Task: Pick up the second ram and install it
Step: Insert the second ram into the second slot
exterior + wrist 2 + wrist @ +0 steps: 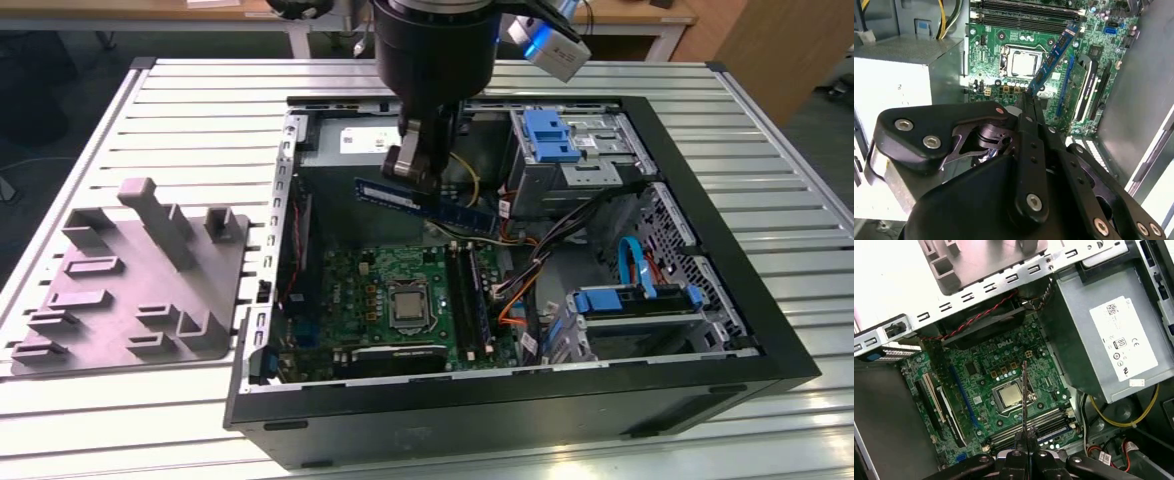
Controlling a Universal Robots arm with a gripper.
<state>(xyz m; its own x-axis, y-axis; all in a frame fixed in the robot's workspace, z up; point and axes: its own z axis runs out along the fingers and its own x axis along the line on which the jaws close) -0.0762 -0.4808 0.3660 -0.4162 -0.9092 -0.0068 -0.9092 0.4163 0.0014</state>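
Note:
My gripper [414,176] hangs inside the open computer case, shut on the second ram [447,210]. The ram is a slim blue-green stick held lengthwise and tilted, in the air above the green motherboard [387,300]. In the second wrist view the ram [1054,52] juts out from my gripper [1030,98] over the board, near the processor socket [1023,63]. The first wrist view shows the ram [1024,400] edge-on as a thin line above the socket. The long black memory slots [467,295] lie below it, toward the exterior view's right of the socket.
The case's black walls [747,300] ring the work area. A grey power supply [1109,340] fills the far corner, and drive cages with blue clips [554,135] and loose cables [534,270] sit at the exterior view's right. A grey holder fixture [134,270] stands outside the case.

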